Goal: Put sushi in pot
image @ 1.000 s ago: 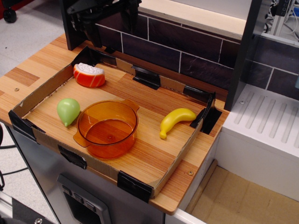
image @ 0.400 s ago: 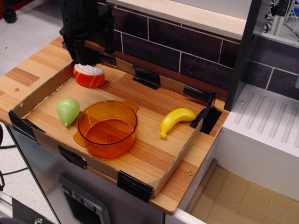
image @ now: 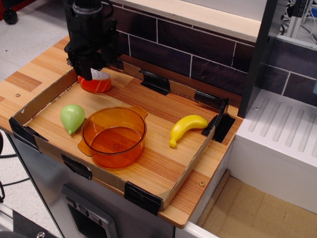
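The sushi (image: 97,84), orange-red below with a white ricelike top, lies in the far left corner of the cardboard tray (image: 163,191). My black gripper (image: 95,67) hangs right over it, open, with one finger (image: 84,69) covering the sushi's left top and the other behind it. The fingers are not closed on the sushi. The transparent orange pot (image: 114,136) with two small handles stands empty near the tray's front edge, apart from the gripper.
A green pear (image: 72,117) lies left of the pot. A yellow banana (image: 186,127) lies to its right. Low cardboard walls with black tape corners ring the tray. A dark tiled wall (image: 198,54) stands behind.
The gripper has come down from the back left corner, and now sits over the sushi, covering part of it. The toys have not moved.
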`<state>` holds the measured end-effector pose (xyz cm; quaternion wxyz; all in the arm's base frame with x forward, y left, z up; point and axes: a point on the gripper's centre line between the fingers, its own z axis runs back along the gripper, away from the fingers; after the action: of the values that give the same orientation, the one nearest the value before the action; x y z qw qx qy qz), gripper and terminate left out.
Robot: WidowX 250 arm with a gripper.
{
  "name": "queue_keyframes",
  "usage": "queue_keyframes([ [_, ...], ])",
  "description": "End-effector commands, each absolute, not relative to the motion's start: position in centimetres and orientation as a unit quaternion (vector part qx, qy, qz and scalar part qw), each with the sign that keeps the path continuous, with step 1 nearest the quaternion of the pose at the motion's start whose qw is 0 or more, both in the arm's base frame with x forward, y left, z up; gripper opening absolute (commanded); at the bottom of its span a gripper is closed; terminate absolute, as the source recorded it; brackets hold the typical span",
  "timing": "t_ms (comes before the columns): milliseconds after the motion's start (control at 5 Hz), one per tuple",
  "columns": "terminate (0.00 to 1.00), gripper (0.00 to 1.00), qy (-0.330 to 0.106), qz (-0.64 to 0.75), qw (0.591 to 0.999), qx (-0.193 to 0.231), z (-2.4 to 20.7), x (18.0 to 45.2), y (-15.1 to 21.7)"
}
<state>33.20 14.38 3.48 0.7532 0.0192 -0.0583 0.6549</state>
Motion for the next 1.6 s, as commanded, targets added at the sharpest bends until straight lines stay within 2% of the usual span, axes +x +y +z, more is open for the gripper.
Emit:
queue_keyframes([
  [0, 0.0, 1.0, -0.072, 0.661, 0.746, 0.038, 3.0, 32.6, 15.7],
  [200, 0.0, 1.0, -0.073, 0.654, 0.751, 0.053, 1.7, 32.6, 15.8],
  [400, 0.0, 0.0, -0.074, 0.646, 0.759, 0.036, 1.8, 32.4, 15.5],
  [600, 0.0, 0.0, -0.078, 0.645, 0.76, 0.026, 2.8, 32.3, 15.2],
  [1000, 0.0, 0.0, -0.074, 0.63, 0.773, 0.002, 7.5, 32.1, 12.7],
  [1200, 0.0, 0.0, -0.061, 0.61, 0.79, -0.012, 9.5, 30.8, 10.7],
  [1400, 0.0, 0.0, -0.042, 0.588, 0.808, -0.01, 10.0, 29.1, 9.3],
])
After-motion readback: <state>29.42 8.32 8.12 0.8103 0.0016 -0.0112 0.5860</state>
